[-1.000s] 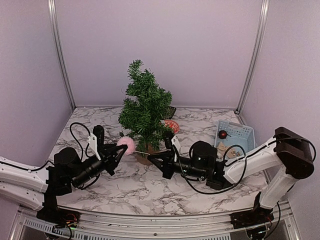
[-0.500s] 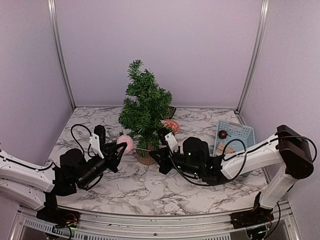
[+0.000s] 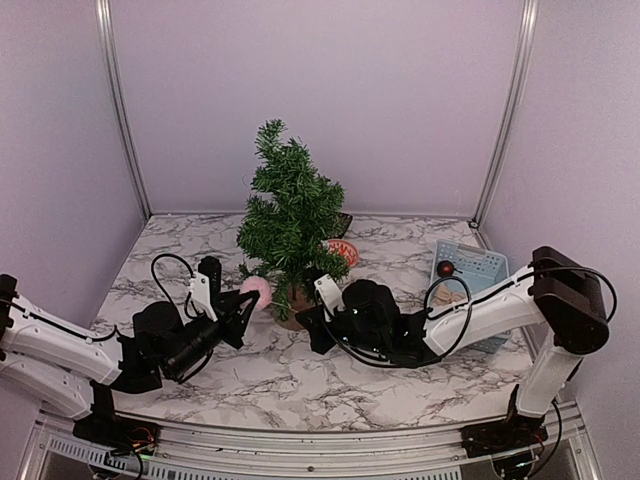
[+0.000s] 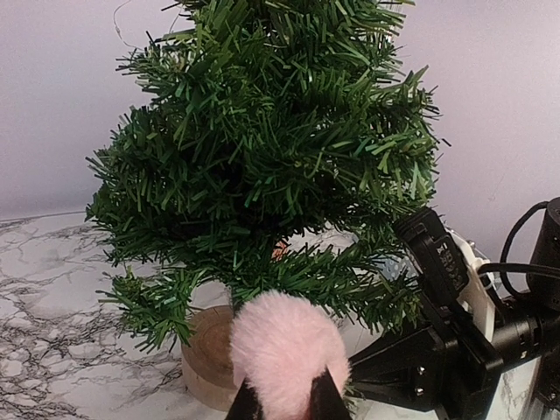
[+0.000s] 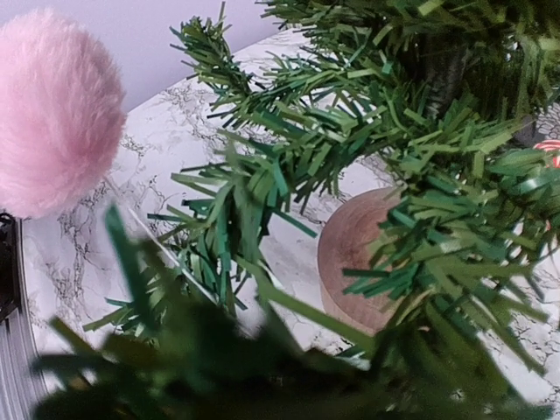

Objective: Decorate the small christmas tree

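Tree: the tree (image 3: 290, 215) stands upright on its round base (image 3: 290, 308), mid tabletop (image 3: 270, 390) toward the back, between the two claws.
Risk, tipping: both arms crowd the trunk foot. A sideways push on the base or a tug on a low branch could likely rock or topple so light a tree.
Risk, dropped ornament: the pom-pom (image 4: 284, 341) is pinched only at its lower edge. Soft fur may slide out if the needles drag on it as it goes in.
Risk, poor hang: pressed against the branch tips rather than hooked over one, it would probably fall to the tabletop on release.
Risk, claws meeting: the two claws are near each other under the lowest branches, so a small overshoot could knock one into the other.
Left claw: the left claw (image 4: 284, 404) is narrow and nipping the pom-pom, held just in front of the lowest branches and above the base. I cannot tell whether the fur touches the needles.
Right claw: the right claw (image 3: 306, 322) is closed tight, low beside the base with its tips among the bottom needles. Its wrist view shows a thin pale line running from the pom-pom, perhaps a thread. I cannot tell whether it is gripped.
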### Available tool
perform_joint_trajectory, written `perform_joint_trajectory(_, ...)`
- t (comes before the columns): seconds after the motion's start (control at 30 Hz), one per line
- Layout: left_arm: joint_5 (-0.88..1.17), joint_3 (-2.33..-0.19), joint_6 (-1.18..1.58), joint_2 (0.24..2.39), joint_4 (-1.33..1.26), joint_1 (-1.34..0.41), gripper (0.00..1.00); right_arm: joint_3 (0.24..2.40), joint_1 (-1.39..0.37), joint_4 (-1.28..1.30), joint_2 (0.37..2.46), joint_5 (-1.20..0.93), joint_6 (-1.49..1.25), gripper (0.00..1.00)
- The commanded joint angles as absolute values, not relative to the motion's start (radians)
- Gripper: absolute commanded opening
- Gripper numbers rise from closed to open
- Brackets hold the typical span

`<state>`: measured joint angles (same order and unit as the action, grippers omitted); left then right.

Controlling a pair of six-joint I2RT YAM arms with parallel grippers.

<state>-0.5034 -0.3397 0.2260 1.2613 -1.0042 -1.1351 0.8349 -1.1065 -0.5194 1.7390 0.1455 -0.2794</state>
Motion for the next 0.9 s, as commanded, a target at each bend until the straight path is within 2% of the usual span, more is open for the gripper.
perform_joint_trajectory(0.0, -0.530, -0.339, 0.234, 1.272, -1.084, -1.127, 0.00, 0.857, -1.132, -0.506, 1.756, 0.166, -0.284, 0.00)
perform_joint_trajectory(0.23, -0.508, -0.343, 0.259, 1.303, -1.105, -1.127, 0.00, 0.841, -1.137, -0.472, 1.752, 0.240, -0.308, 0.00)
perform_joint_trajectory(0.87, -0.514, -0.334, 0.271, 1.364, -1.179, -1.126, 0.00, 0.956, -1.200, -0.446, 1.825, 0.186, -0.248, 0.00)
